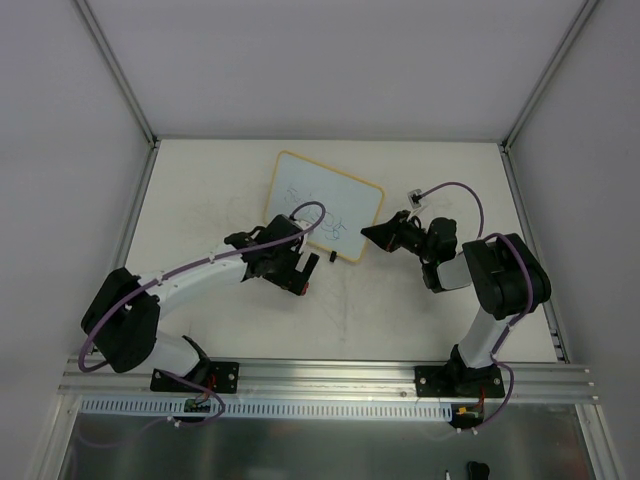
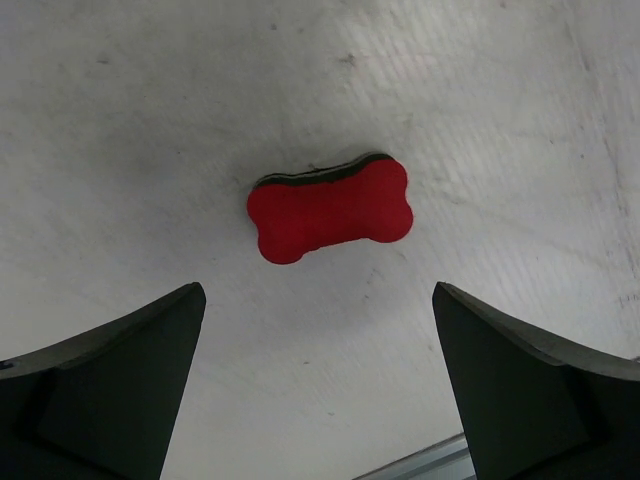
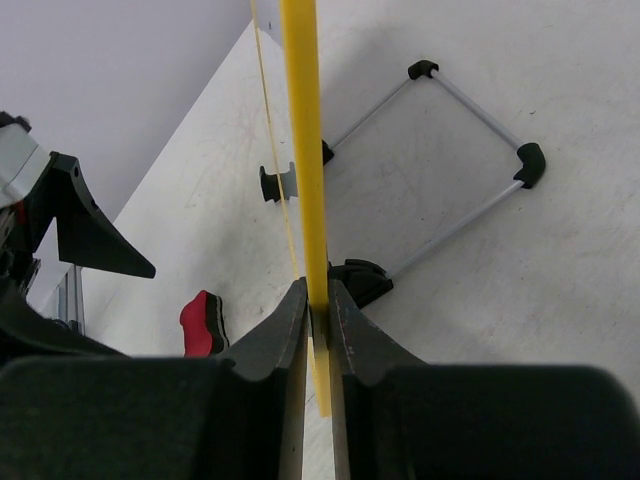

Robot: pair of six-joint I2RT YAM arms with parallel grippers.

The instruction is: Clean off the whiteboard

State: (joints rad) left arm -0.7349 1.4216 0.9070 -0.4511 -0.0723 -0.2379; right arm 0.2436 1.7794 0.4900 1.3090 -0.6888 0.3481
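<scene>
Pinching the yellow frame of the whiteboard [image 1: 322, 205] at its right-hand edge, the right gripper [image 3: 318, 300] holds it mid-bench [image 1: 420, 310], scribbled face up, long side slanting from far left to near right. Just nearer than the whiteboard, the left gripper [image 2: 320, 310] hangs spread over a red eraser [image 2: 330, 208], with bare bench all round it.

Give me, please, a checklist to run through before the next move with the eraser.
1. Right claw shut on the whiteboard at its yellow edge: ok.
2. Left claw open: ok.
3. Eraser roughly centred ahead of the left claw: ok.
4. Eraser gripped: not ok; it lies free on the table.
5. Writing wiped off: not ok; blue scribbles show.
6. Right grip firm enough for wiping: cannot tell.
</scene>
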